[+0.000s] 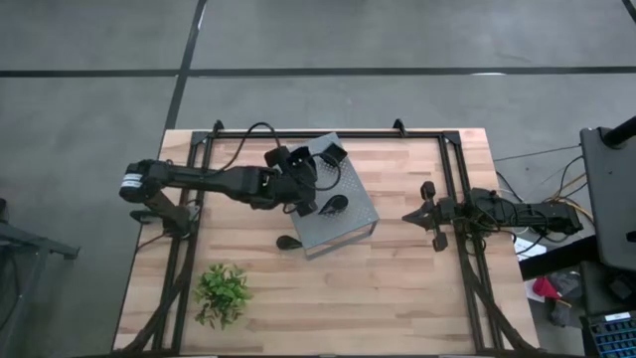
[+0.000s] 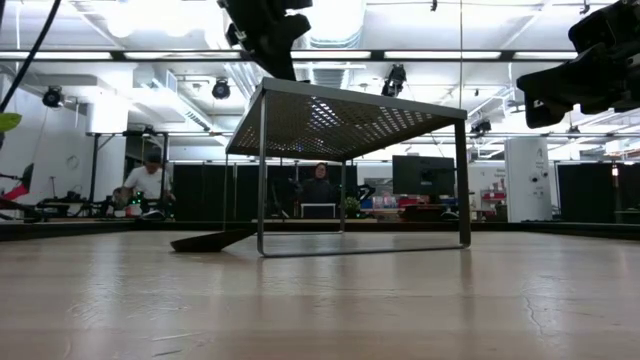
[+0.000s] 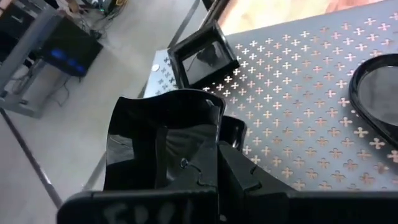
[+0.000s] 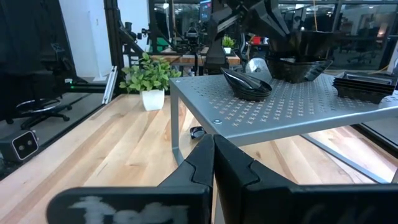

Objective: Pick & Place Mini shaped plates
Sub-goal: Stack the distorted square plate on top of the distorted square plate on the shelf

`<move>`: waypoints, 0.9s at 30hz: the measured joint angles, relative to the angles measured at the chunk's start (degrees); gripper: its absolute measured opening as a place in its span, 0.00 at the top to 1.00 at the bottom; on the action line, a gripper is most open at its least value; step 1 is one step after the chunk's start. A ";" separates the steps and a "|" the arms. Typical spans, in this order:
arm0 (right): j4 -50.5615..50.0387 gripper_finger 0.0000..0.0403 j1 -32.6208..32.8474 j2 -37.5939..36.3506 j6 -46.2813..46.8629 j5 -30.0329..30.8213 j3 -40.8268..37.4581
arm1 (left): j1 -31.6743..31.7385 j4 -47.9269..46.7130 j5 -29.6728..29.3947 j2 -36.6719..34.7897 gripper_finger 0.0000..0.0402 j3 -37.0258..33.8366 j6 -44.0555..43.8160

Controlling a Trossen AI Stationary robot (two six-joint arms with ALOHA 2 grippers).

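Reaching over the grey perforated box (image 1: 336,204) on the wooden surface (image 1: 397,278), the left claw (image 3: 214,134) clenched on a glossy black square plate (image 3: 158,146) and holding it just above the box's top near one edge. Resting flat on the same perforated top, a second square plate (image 3: 202,56) near the corner, and a leaf-shaped plate (image 4: 247,84) farther along the top, apart from the held one. Lying on the surface just beside the box's foot, another dark leaf-shaped plate (image 1: 289,242), seen from table height as a low dark wedge touching the wood (image 2: 205,240). Sitting at the near left part of the surface, well apart from the box, a green leafy plant (image 1: 222,292). Waiting at the right side of the surface, the right claw (image 4: 213,155), fingers pressed together and gripping nothing, pointing toward the box from a distance.
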 joint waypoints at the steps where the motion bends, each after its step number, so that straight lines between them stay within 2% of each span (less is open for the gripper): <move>1: 0.00 0.98 0.00 0.00 0.00 0.00 0.00 | 0.00 -0.02 0.55 -0.02 1.00 0.00 -0.18; 4: 0.00 0.98 0.00 0.00 0.00 0.00 0.00 | -0.02 -0.02 2.67 0.17 1.00 0.00 -0.88; 11: 0.00 0.98 0.00 0.00 0.00 0.00 0.00 | -0.10 -1.30 2.74 0.37 0.97 0.00 -1.42; 21: 0.00 0.98 0.00 0.00 0.00 0.00 0.00 | -0.81 -1.38 4.34 -0.14 0.69 0.00 -1.75; 24: 0.00 0.98 0.00 0.00 0.00 0.00 0.00 | -2.17 -2.06 4.94 -1.47 0.63 0.35 -3.57; 27: 0.00 0.98 0.00 0.00 0.00 0.00 0.00 | -4.80 -3.93 7.59 -2.85 0.61 0.21 -8.93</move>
